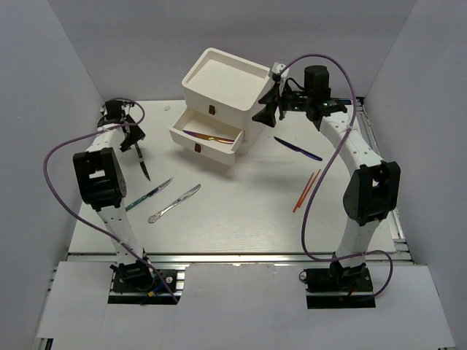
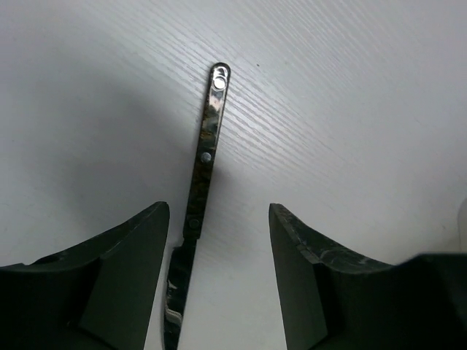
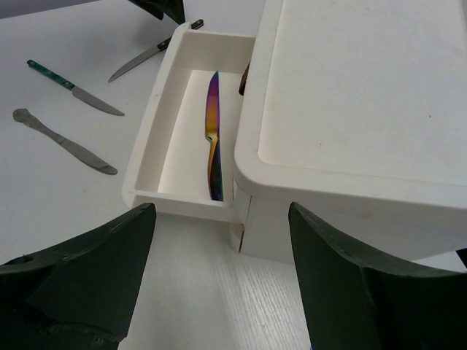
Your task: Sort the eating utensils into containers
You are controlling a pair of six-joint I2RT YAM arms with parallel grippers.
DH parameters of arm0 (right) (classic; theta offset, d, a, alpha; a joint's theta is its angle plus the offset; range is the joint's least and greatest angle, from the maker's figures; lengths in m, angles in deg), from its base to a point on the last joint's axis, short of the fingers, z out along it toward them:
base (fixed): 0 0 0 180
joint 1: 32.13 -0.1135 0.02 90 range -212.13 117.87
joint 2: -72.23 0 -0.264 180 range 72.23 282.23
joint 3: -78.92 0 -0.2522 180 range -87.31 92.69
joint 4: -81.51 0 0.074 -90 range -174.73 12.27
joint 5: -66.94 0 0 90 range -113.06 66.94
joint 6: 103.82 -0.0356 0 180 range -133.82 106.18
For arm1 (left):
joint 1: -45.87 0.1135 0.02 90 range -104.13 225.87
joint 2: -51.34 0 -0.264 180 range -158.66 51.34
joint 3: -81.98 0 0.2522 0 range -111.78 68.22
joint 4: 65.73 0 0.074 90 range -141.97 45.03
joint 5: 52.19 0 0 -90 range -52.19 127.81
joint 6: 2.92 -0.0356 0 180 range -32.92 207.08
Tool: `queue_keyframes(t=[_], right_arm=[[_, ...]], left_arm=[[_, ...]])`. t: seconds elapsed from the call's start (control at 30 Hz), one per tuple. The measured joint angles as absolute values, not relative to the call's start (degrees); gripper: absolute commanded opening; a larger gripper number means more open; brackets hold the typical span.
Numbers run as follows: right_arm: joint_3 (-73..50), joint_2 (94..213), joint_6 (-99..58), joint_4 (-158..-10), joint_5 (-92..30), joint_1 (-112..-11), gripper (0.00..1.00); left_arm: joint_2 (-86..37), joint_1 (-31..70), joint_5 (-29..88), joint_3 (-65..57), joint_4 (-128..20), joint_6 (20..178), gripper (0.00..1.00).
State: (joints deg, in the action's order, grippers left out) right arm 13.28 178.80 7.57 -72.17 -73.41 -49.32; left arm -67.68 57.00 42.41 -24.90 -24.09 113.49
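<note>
White drawer [image 3: 146, 157] open for sorting, one iridescent knife [image 3: 212, 131] inside, right gripper [image 3: 221, 211] spread empty nearby; left gripper [image 2: 219, 211] spread astride a dark-handled knife [image 2: 204, 146], poised to pinch.

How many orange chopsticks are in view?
2: the thin orange chopsticks lie close together on the white table, near the right arm; the white drawer unit may hide others.

The iridescent knife [image 3: 212, 131] gleams as glossy metal inside the smooth white plastic drawer unit [image 3: 350, 95]; the matt white table [image 2: 350, 109] shows fine wood grain; the silver knife [image 3: 66, 142] looks polished.
</note>
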Motion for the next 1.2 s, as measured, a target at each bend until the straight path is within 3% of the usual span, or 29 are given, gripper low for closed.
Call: queue_keyframes(t=[0.4, 0.53, 0.8, 0.97, 1.2], right_arm=[[13.28, 178.82, 6.91, -72.00, -74.50, -46.43, 0.81], [13.28, 178.82, 6.28, -72.04, -74.68, -45.69, 0.81], [13.26, 178.82, 5.82, -72.43, -74.68, -44.77, 0.81], [12.58, 178.82, 5.84, -72.63, -74.66, -44.47, 0.81], [10.64, 178.82, 6.10, -72.57, -74.59, -44.14, 0.81]], left_arm=[[-75.03, 56.22, 43.46, -28.13, -23.37, 108.44, 0.55], [-75.16, 55.74, 43.33, -28.27, -23.28, 107.48, 0.40], [-74.76, 55.52, 43.94, -26.84, -24.46, 106.61, 0.26], [-74.35, 55.49, 44.00, -26.10, -25.16, 106.91, 0.00], [-74.33, 55.49, 43.00, -27.70, -21.99, 108.84, 0.00]])
